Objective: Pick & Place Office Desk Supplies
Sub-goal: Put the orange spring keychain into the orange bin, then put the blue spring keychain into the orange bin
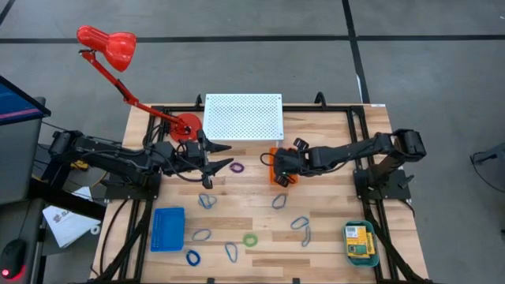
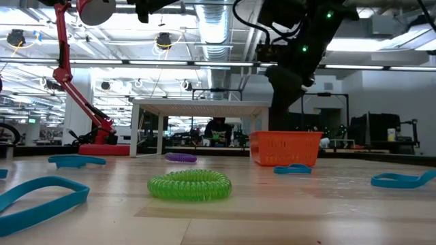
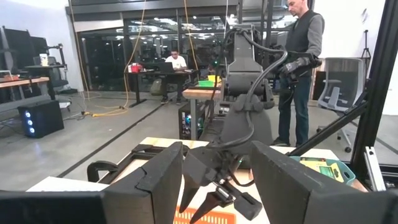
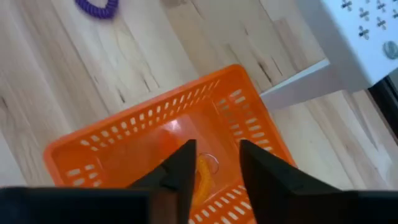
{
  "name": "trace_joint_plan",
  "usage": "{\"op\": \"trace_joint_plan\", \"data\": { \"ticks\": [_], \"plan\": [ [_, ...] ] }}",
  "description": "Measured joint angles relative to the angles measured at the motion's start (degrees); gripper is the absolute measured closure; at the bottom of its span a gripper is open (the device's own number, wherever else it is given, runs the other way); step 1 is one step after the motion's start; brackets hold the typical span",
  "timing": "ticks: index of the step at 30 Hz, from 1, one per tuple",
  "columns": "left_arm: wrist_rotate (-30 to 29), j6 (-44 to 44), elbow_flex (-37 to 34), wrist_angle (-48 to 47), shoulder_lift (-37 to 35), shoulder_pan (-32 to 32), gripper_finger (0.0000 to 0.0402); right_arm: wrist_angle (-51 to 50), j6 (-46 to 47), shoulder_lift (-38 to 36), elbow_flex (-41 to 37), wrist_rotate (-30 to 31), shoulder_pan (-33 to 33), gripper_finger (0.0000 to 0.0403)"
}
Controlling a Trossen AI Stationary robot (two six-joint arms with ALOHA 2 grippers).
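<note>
My right gripper [image 1: 281, 167] hangs open over the orange tray [image 4: 149, 137], fingers pointing down into it. An orange ring [image 4: 203, 172] lies on the tray floor just under the fingertips [image 4: 184, 163]. My left gripper [image 1: 211, 158] is open and holds nothing; it sits above the table left of the purple ring [image 1: 237, 167], facing the right arm. The green ring [image 1: 250, 240], the blue ring [image 1: 193, 257] and several blue-grey clip loops [image 1: 207, 201] lie flat on the wood. A yellow box [image 1: 359, 237] rests in the teal tray [image 1: 374, 256].
A white perforated platform [image 1: 243, 116] stands at the far edge, just behind the orange tray. The red lamp's base [image 1: 187, 126] is beside it. A blue tray [image 1: 167, 229] lies near left. People show in the room beyond the table.
</note>
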Motion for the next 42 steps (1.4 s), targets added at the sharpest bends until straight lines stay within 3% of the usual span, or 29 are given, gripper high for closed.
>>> {"op": "trace_joint_plan", "data": {
  "ticks": [7, 12, 14, 18, 23, 26, 29, 33, 38, 42],
  "plan": [
    [-0.15, 0.11, 0.00, -2.11, -0.01, 0.00, 0.0220, 1.04, 0.76, -0.15, 0.00, 2.95, 2.25, 0.0233],
    [-1.43, 0.21, 0.00, -6.98, -0.01, 0.62, 0.0220, 8.05, -1.08, -1.82, -0.03, 11.77, 7.63, 0.0235],
    [-1.47, 0.19, 0.00, -9.33, -0.01, 0.66, 0.0220, 13.27, -5.85, -1.95, 0.05, 15.90, 9.94, 0.0239],
    [-1.53, -2.78, 0.15, -16.36, -0.01, 0.66, 0.0220, 14.51, -9.77, -3.01, 0.00, 19.37, 11.50, 0.0248],
    [-0.87, -11.35, 2.91, -30.98, -0.03, 0.66, 0.0220, 10.73, -6.95, -3.32, 0.02, 16.60, 12.32, 0.0254],
    [3.46, -18.25, 3.19, -38.82, 0.00, 0.50, 0.0220, 6.61, -3.80, -3.19, -0.02, 14.91, 14.38, 0.0254],
    [7.66, -25.82, 3.26, -44.34, 0.36, -1.30, 0.0220, 5.68, -3.10, -3.21, -0.02, 15.37, 16.94, 0.0252],
    [8.94, -33.92, 3.31, -46.08, 2.11, -5.97, 0.0220, 5.75, -3.63, -3.93, 0.00, 15.55, 19.51, 0.0254],
    [15.67, -42.68, 6.89, -49.29, 7.55, -11.72, 0.0220, 3.92, -4.02, -5.15, 0.00, 15.51, 20.70, 0.0253],
    [20.66, -48.24, 12.49, -54.83, 16.08, -16.72, 0.0220, 2.89, -4.02, -6.60, 0.00, 15.29, 20.88, 0.0250]
  ]
}}
